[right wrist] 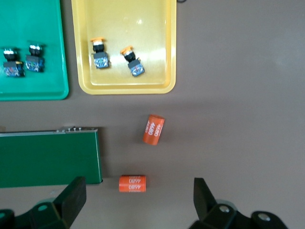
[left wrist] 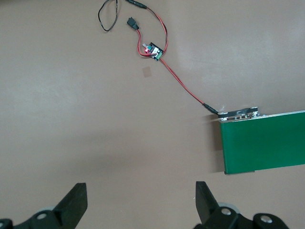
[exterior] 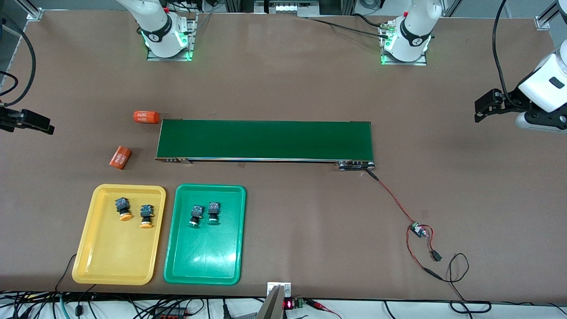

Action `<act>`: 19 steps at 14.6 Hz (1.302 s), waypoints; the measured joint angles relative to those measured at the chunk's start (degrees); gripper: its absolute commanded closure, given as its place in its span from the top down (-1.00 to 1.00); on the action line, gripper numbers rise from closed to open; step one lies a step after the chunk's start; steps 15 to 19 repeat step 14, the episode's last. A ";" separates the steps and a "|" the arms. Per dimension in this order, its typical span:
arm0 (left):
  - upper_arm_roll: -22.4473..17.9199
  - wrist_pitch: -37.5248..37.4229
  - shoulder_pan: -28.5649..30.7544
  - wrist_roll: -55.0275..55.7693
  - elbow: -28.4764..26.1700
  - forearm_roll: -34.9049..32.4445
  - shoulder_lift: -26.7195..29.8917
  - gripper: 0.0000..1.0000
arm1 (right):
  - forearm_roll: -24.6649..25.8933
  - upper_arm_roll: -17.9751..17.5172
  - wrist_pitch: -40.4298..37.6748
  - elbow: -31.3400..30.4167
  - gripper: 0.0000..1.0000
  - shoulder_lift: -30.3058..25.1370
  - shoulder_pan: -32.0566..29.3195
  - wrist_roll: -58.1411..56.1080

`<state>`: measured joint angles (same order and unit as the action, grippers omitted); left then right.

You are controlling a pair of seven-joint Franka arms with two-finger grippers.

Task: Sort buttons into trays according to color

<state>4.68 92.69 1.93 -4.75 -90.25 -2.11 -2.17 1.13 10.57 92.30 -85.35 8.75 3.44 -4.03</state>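
Two trays sit closest to the camera, side by side toward my right arm's end of the desk: yellow tray (exterior: pixel 88 261) and green tray (exterior: pixel 177 266). Counting up: two orange buttons (exterior: pixel 125 208) (exterior: pixel 146 215) lying in the yellow one, two green buttons (exterior: pixel 196 215) (exterior: pixel 213 211) in the green one, so four buttons, all matched by color already. Looks to me like sorting's done and only my right arm's still moving. My left tool (left wrist: pixel 140 202) hangs over bare desk past the belt's (exterior: pixel 266 140) wired end, fingers spread wide, nothing in them. My right tool (right wrist: pixel 138 202) hovers over the desk near the two orange cylinders (exterior: pixel 146 117) (exterior: pixel 120 157), also wide apart and empty. Next move, I reckon, is nothing much: maybe check no button's left on the belt, which shows none from here. Also one little circuit board (exterior: pixel 415 230) on red wires.
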 measured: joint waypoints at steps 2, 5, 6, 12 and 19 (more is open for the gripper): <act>0.00 0.00 0.01 0.00 0.00 0.00 0.00 1.00 | 0.01 0.00 1.94 -4.91 1.00 -3.58 0.01 0.00; 0.00 0.00 0.02 0.00 0.00 0.00 0.00 1.00 | 0.06 -0.06 1.01 -7.79 1.00 -6.55 0.55 0.01; 0.00 0.00 0.02 0.00 0.00 0.00 0.00 1.00 | 0.06 -0.07 0.45 -7.96 1.00 -6.97 0.61 0.10; 0.00 0.00 0.04 0.00 0.00 0.00 -0.01 1.00 | 0.12 -0.07 0.23 -7.94 1.00 -7.85 0.68 1.17; 0.00 0.00 0.04 0.00 0.00 0.00 -0.01 1.00 | 0.12 -0.07 -0.06 -7.93 1.00 -8.07 0.68 1.46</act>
